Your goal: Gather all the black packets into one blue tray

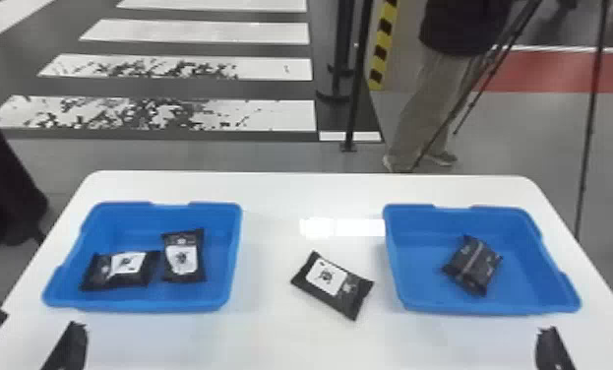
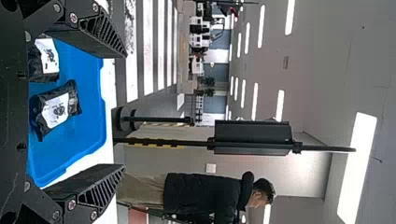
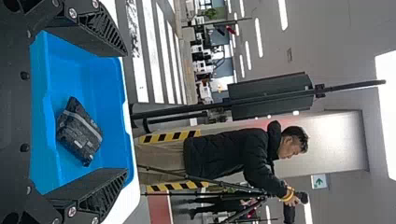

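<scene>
One black packet [image 1: 332, 285] lies loose between the left blue tray [image 1: 232, 256] and the right blue tray [image 1: 420, 275], long axis slanting far-left to near-right, so we'd probably go with the right gripper [image 3: 125, 112], a bit closer than the left gripper [image 2: 122, 110], both spread and empty.
</scene>
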